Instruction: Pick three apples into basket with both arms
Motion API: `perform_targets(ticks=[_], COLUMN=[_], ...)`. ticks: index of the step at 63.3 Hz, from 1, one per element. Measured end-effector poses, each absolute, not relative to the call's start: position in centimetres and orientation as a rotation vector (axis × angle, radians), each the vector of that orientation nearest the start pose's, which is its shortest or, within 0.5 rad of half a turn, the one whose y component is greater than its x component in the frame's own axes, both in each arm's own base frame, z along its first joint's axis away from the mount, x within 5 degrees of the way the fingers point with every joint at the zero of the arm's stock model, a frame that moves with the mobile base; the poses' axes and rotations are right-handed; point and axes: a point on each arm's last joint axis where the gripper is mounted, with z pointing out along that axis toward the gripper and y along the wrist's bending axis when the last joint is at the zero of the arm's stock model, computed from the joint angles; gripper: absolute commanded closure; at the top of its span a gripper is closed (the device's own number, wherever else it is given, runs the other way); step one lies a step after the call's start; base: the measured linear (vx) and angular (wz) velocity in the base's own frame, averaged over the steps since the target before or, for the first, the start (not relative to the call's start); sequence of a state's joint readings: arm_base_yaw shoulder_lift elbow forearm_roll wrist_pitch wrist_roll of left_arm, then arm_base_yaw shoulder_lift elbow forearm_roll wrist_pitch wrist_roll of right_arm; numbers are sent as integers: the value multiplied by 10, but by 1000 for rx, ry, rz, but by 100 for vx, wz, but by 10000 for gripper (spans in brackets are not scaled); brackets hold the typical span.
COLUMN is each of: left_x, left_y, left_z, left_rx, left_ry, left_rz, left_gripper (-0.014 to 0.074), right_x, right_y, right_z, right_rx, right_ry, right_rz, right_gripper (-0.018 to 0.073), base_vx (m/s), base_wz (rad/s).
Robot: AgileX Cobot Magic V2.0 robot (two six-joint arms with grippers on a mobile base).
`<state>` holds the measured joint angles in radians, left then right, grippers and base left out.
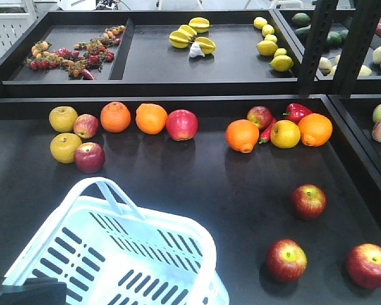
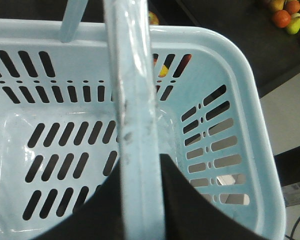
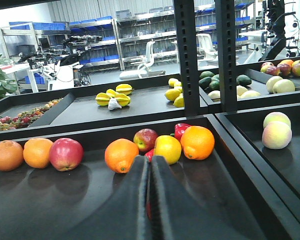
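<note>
Left wrist view alone shows left end effector (image 2: 140, 170) clamping basket (image 2: 235, 65); right end effector (image 3: 149, 161) pressed together.

Pale blue basket (image 1: 213, 267) front left, three red apples (image 1: 286, 260) — spread front right

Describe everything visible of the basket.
The basket is pale blue-white, glossy plastic, rectangular, with slotted walls and floor and arched handles. It is at the near left of the table, with nothing visible inside it. One handle, scuffed, runs between the fingers of the left end effector, which clamps it.
</note>
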<state>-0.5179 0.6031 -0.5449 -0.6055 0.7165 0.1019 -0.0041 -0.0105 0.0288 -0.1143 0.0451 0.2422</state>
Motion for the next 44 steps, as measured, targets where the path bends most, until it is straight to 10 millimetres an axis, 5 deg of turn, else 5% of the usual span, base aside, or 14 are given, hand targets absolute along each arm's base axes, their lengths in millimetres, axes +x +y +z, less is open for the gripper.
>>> perform_targets(ticks=[44], left_x=[78], left_y=[-84], left_z=[297], left_rx=[388], left_ry=[2231], left_rz=[-914], left_gripper=[603], right_x=[57], right_y=[-1], right_z=[200], right_rx=[106], right_ry=[1544], right_rz=[94], right_gripper=[561], base_vx=[0], base_wz=[0])
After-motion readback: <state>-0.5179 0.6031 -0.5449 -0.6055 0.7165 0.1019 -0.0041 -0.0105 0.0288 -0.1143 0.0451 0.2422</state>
